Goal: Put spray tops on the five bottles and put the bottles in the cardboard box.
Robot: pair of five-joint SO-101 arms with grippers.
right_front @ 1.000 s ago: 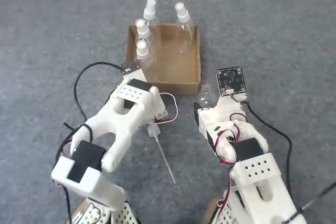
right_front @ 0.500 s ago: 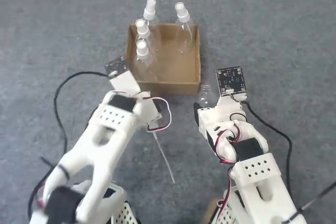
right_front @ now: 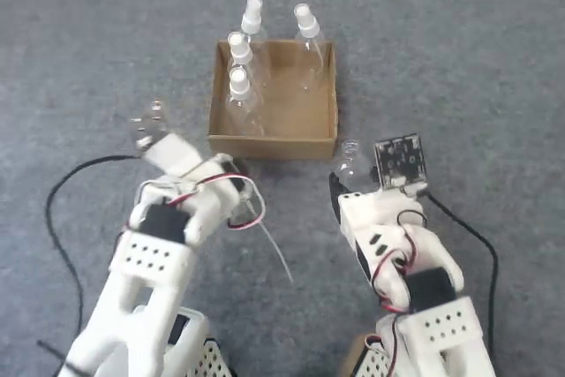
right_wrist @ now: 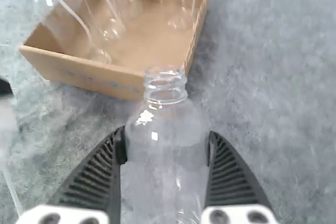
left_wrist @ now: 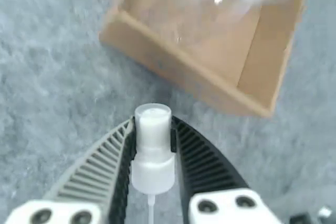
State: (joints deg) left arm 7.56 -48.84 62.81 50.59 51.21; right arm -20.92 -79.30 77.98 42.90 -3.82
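My left gripper (left_wrist: 152,124) is shut on a white spray top (left_wrist: 153,153), a short way in front of the cardboard box (left_wrist: 247,72). In the high view the spray top (right_front: 251,211) sits at that gripper's tip and its thin dip tube (right_front: 275,252) trails toward the near side. My right gripper (right_wrist: 166,136) is shut on a clear open-necked bottle (right_wrist: 165,114), which stands by the box's near right corner (right_wrist: 195,51). From above, this bottle (right_front: 349,159) shows just ahead of the right arm. The cardboard box (right_front: 274,143) holds several capped bottles (right_front: 238,90).
Grey carpet covers the table around the box. Black cables (right_front: 62,192) loop to the left of the left arm and another (right_front: 481,245) runs beside the right arm. Open carpet lies between the two arms (right_front: 305,227).
The left arm has risen, carrying the spray top; the tube's far end has shifted. The right arm with the bottle has barely moved.
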